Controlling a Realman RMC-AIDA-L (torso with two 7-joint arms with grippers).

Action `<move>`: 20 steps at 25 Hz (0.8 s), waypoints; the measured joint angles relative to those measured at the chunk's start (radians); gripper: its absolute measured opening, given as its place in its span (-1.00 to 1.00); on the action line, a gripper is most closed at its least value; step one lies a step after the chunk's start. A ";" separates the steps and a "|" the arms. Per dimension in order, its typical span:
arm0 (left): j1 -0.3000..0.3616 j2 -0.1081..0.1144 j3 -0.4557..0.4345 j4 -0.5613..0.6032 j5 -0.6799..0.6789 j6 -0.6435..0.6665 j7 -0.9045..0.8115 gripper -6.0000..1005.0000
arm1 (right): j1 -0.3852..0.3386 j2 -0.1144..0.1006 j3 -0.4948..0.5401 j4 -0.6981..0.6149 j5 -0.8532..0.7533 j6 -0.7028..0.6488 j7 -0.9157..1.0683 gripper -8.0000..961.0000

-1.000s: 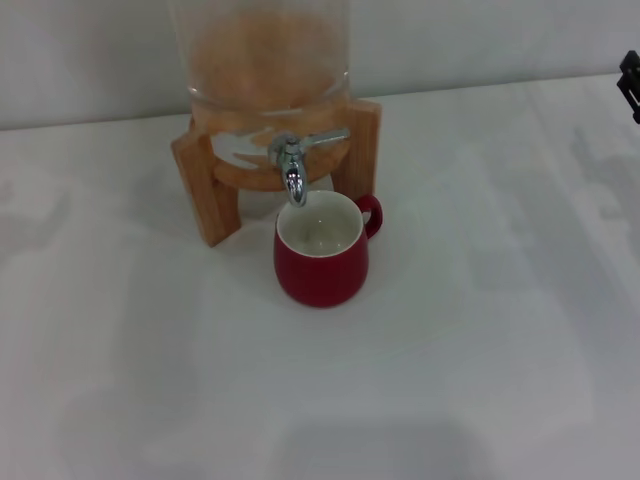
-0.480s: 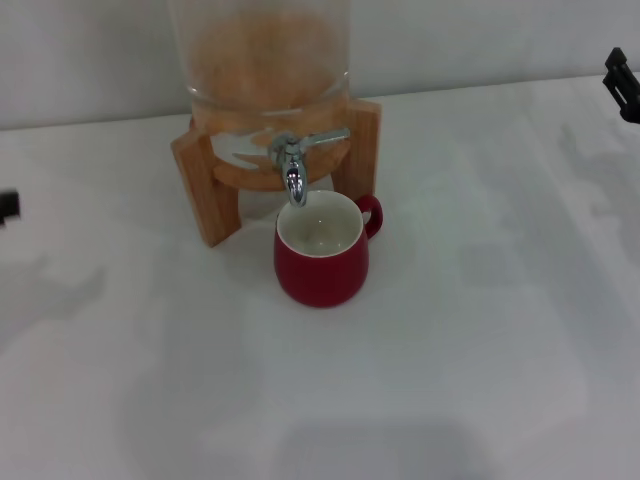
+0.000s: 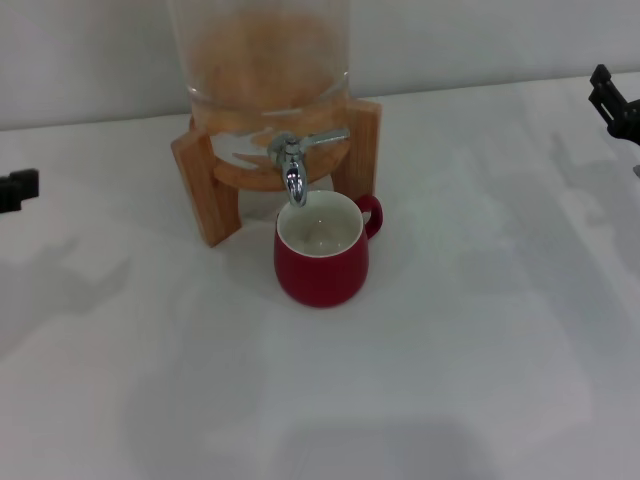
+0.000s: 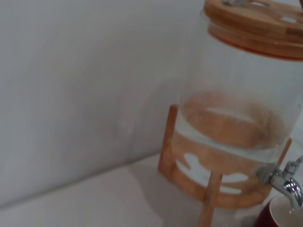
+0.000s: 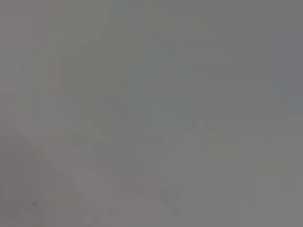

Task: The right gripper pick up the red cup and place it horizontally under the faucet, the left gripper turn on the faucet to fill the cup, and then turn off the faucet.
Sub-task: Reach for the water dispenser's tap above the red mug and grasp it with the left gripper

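Left gripper point(image 3: 18, 190), a black claw, pokes in at the left edge of the head view, more of it showing than half a second ago and nothing of it a second ago; jaws cannot be told from the sliver on show. Right gripper point(image 3: 607, 95), black claw at the far right edge, sits a little further in and slightly lower than before; its jaws cannot be told either, and it holds nothing visible. Both stand well apart from the work. Squat red ceramic cup point(image 3: 321, 251) with white inside stands upright on the white table point(image 3: 480, 350), rim directly beneath the spout of the small chrome faucet point(image 3: 292, 160); unmoved. Lever lies sideways, no stream seen. Judgement: placing looks done; the left arm is coming in to open the tap, fitted to the glass dispenser point(image 4: 236, 118) on its wooden stand point(image 3: 205, 190).
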 joint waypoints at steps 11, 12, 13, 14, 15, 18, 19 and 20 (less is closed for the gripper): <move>-0.179 0.019 -0.005 -0.186 -0.002 -0.010 0.236 0.66 | 0.001 0.000 -0.035 -0.006 0.001 -0.005 0.004 0.43; -0.190 0.021 -0.006 -0.199 -0.008 -0.011 0.250 0.66 | 0.001 0.000 -0.039 -0.007 0.001 -0.005 0.004 0.43; -0.202 0.024 -0.008 -0.212 -0.015 -0.012 0.262 0.66 | 0.002 0.000 -0.042 -0.008 0.001 -0.005 0.004 0.43; -0.220 0.028 -0.013 -0.235 -0.023 -0.014 0.273 0.66 | 0.002 0.000 -0.045 -0.008 0.001 -0.005 0.004 0.43; -0.235 0.031 -0.017 -0.254 -0.028 -0.015 0.282 0.66 | 0.003 0.000 -0.048 -0.008 0.001 -0.005 0.004 0.43; -0.290 0.038 -0.030 -0.336 -0.038 -0.024 0.314 0.66 | 0.004 0.000 -0.055 -0.008 0.001 -0.006 0.004 0.43; -0.303 0.038 -0.031 -0.357 -0.040 -0.023 0.324 0.66 | 0.004 0.000 -0.059 -0.008 0.001 -0.006 0.004 0.43; -0.314 0.038 -0.032 -0.373 -0.042 -0.022 0.334 0.67 | 0.005 0.000 -0.063 -0.008 0.002 -0.006 0.004 0.43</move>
